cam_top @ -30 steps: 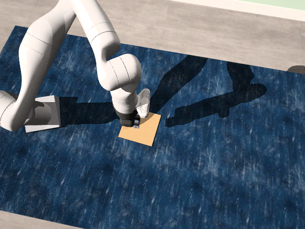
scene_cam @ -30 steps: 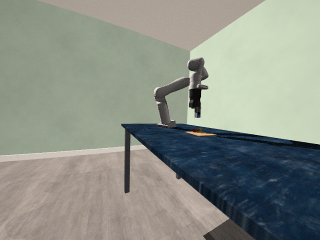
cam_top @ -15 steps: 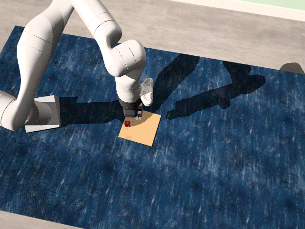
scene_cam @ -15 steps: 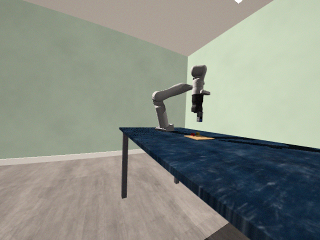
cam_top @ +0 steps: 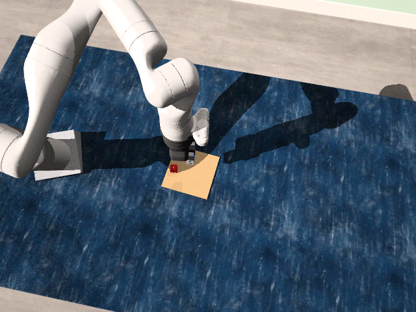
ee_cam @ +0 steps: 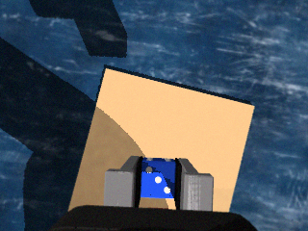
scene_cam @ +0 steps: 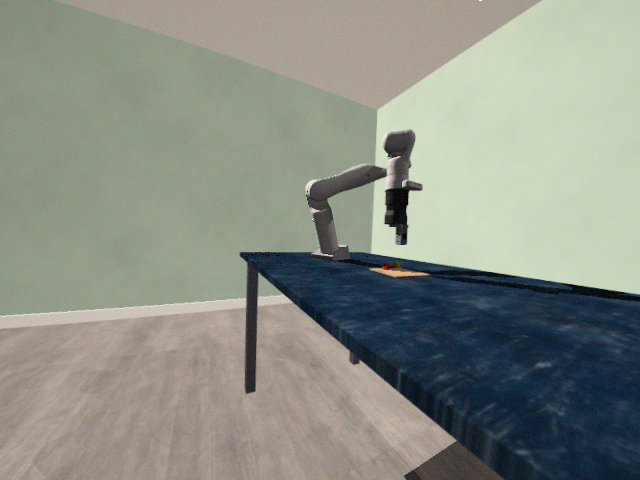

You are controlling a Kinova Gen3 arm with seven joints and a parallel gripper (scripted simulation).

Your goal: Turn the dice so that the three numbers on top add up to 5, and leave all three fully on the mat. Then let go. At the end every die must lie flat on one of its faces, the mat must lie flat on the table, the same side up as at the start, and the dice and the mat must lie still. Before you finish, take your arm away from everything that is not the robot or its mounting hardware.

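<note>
— Gripper (ee_cam: 159,185), item one: state?
— Clenched on a blue die (ee_cam: 157,179), grey fingers pressed to two opposite sides. Face toward the wrist camera shows three white pips in a diagonal row.

— Height?
— Well above the table (scene_cam: 465,330) in the exterior view, with the die at the fingertips (scene_cam: 401,238). Gripper points straight down over the tan mat (ee_cam: 192,125).

— Mat, item two?
— Square, flat on the blue tabletop, partly in the arm's shadow on its left side in the wrist view.

— Remaining dice?
— Red die (cam_top: 173,168) rests on the mat near its left edge in the top view, just beside the gripper body. Yellow die (scene_cam: 397,265) appears only in the exterior view, next to the red one (scene_cam: 386,266); cannot tell whether it sits on the mat or off it. Top numbers too small to read.

— Arm?
— White, base plate (cam_top: 55,173) at the table's left.
</note>
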